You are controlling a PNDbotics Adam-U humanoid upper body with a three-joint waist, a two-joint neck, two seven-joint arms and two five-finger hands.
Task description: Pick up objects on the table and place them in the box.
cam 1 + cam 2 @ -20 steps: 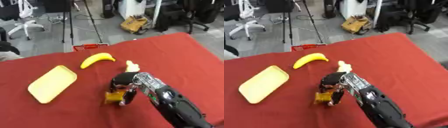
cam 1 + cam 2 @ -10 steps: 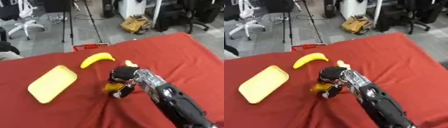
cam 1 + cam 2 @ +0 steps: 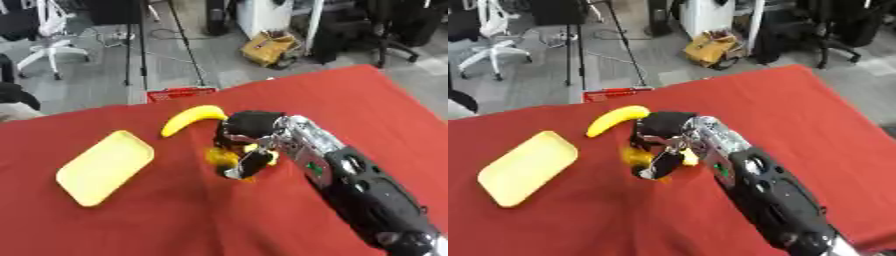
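One robot hand (image 3: 248, 142) — the right — curled round a yellow-orange object (image 3: 224, 157) above the red table (image 3: 367, 105), just beside banana (image 3: 192, 119); yellow tray (image 3: 103, 167) left.

Banana (image 3: 192, 118): yellow, curved, lies flat on the red cloth, far-centre. Yellow tray (image 3: 105, 167): shallow, rounded rectangle, empty, lies askew at left. Small orange-yellow object (image 3: 224, 157): mid-table, just near of the banana, held in the curled fingers of the right hand (image 3: 248, 137); shape unclear.
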